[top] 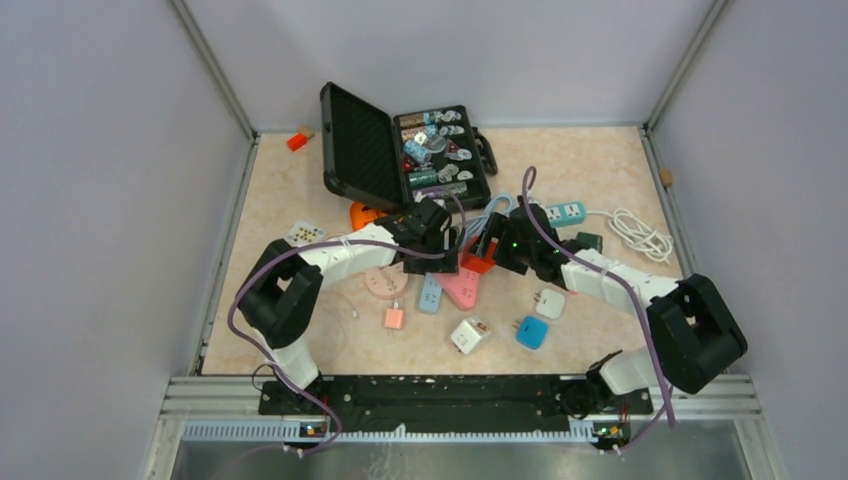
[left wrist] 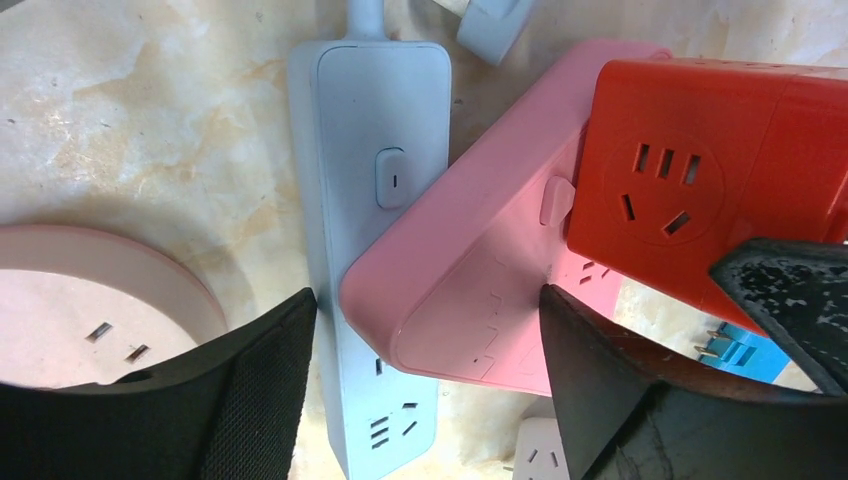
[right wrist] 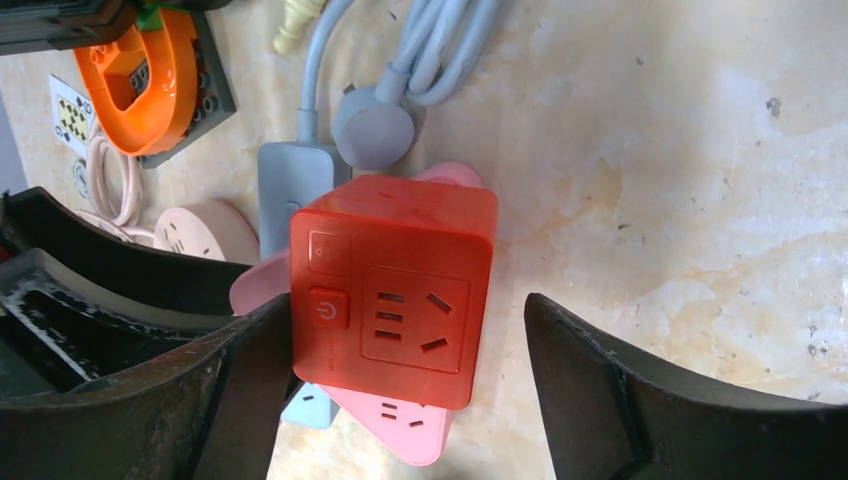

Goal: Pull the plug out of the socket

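A red cube plug (top: 478, 262) sits plugged on the end of a pink socket strip (top: 463, 288) at the table's middle. In the left wrist view my left gripper (left wrist: 430, 350) is open and straddles the pink strip (left wrist: 470, 270) and a pale blue strip (left wrist: 370, 110). Its right finger (left wrist: 600, 380) touches the pink strip's edge below the red cube (left wrist: 690, 190). In the right wrist view my right gripper (right wrist: 405, 370) is open around the red cube (right wrist: 395, 290). Its left finger (right wrist: 240, 390) is against the cube and the right finger stands apart.
An open black case (top: 365, 150) of small parts stands behind. A round pink socket (top: 385, 282), several small adapters (top: 470, 335), a teal strip (top: 565, 212) with a white cable (top: 640, 235) and an orange piece (right wrist: 150, 70) lie around.
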Tool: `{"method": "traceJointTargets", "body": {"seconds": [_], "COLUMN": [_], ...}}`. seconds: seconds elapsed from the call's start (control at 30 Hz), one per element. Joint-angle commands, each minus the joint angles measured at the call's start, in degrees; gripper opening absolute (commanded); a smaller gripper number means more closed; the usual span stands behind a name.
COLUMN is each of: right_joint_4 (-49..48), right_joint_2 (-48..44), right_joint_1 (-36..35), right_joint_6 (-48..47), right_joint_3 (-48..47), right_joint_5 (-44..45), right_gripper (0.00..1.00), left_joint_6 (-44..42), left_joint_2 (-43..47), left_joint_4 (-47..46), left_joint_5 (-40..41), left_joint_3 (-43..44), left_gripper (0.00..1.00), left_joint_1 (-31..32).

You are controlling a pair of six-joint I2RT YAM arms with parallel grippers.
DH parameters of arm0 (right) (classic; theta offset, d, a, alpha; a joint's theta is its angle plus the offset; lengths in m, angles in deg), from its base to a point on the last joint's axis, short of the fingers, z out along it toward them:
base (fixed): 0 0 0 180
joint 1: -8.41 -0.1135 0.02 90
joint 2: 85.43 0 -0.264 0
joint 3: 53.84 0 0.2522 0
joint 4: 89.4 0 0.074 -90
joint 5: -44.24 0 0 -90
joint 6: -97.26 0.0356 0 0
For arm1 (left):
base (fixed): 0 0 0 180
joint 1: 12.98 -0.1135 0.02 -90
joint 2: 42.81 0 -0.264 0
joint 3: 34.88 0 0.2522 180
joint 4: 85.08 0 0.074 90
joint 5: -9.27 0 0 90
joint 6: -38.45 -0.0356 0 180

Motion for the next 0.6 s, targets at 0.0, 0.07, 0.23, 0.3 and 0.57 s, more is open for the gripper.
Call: {"method": "traceJointTargets", "body": {"seconds": [0.0, 0.07, 0.23, 0.3, 0.57], "right_joint_4": [-4.18, -3.70, 0.40, 0.30, 6.30], "right_joint_2": [-0.86, -0.07, 3.75, 4.25, 3.75], "right_joint_1": [-0.71, -0.72, -0.80, -0.92, -1.42], "right_joint_6": [1.21, 1.15, 1.12, 1.17, -1.42], "right_joint_3": [1.64, 0.84, -1.84, -1.95, -6.31], "right_joint_5": [-1.48, -1.18, -0.32, -0.32, 2.09], "right_gripper": [0.81, 0.80, 0.69, 0.62, 0.00], "left_joint_6": [0.46, 0.34, 0.56, 0.60, 0.19], "left_joint_2": [0.30, 0.34, 0.36, 0.49, -0.59], "left_joint_4": [-0.58, -0.64, 0.10, 0.57, 3.43], "left_joint_5": [-0.17, -0.15, 0.77, 2.22, 6.27], "left_joint_3": [-1.97, -2.02, -2.29, -2.65, -3.07], "left_gripper": [0.74, 0.72, 0.69, 0.67, 0.58], "left_joint_1": [0.30, 0.28, 0.30, 0.30, 0.22]}}
